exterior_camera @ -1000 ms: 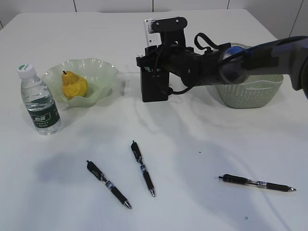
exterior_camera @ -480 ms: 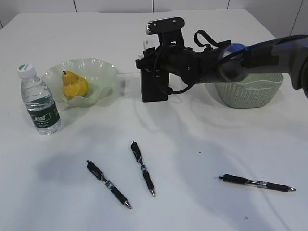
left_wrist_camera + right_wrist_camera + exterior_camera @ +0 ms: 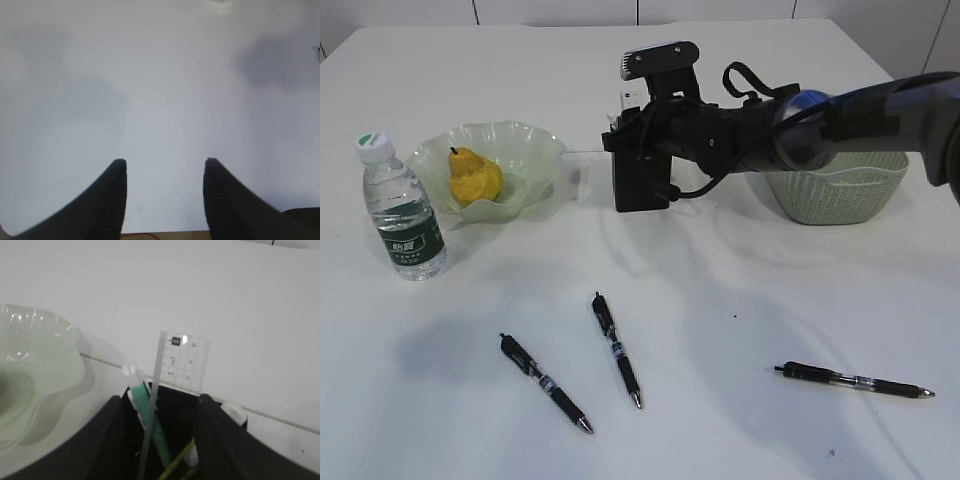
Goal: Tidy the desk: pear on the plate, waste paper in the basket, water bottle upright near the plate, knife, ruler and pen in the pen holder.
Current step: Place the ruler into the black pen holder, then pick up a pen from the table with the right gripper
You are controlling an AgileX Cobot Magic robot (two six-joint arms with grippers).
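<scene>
Exterior: right gripper [image 3: 638, 125] sits over the matte black square pen holder [image 3: 640, 190]; small yellow pear [image 3: 473, 177] lies in the pale green ruffled glass plate [image 3: 525, 150]
Left wrist: left gripper [image 3: 165, 167] spread, nothing between its jaws, over the white desk [image 3: 160, 75]
Right wrist: jaws parted around the clear plastic ruler [image 3: 181, 362], upright in the holder; not touching it

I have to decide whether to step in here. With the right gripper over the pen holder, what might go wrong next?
The right gripper straddles the ruler standing in the pen holder; pulling away could snag it or tip the holder. The arm's cable hangs near the basket rim. Three pens lie unpicked.
</scene>
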